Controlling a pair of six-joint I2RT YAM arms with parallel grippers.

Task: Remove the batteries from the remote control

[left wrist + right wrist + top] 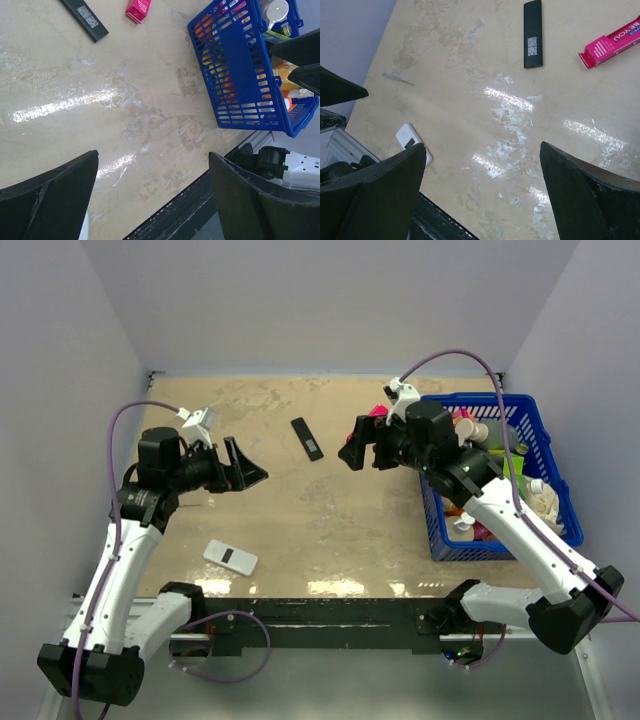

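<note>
**ITEM: Battery unloading, not begun as far as I can see**

- Batteries: none in view on the table or in either jaws. I judge them to be inside a remote, though no compartment shows its contents.
- Black remote: lies flat at the far middle of the table, a pale label on its upper face, no cover visibly off.
- White remote: lies flat near the front edge on the left side. It has a dark rectangle at its centre, and I cannot tell whether that is an open bay or a marking.
- Thin grey sliver: on the table left of centre, too small to identify.
- Left jaws: spread wide, holding nothing, hovering above the table between the two remotes.
- Right jaws: spread wide, holding nothing, hovering just right of the black remote.
- Pink box: near the black remote, apart from it.
- Blue basket: at the right side, full of assorted goods.
- Outstanding: choose a remote, remove its cover, extract the cells.
</note>
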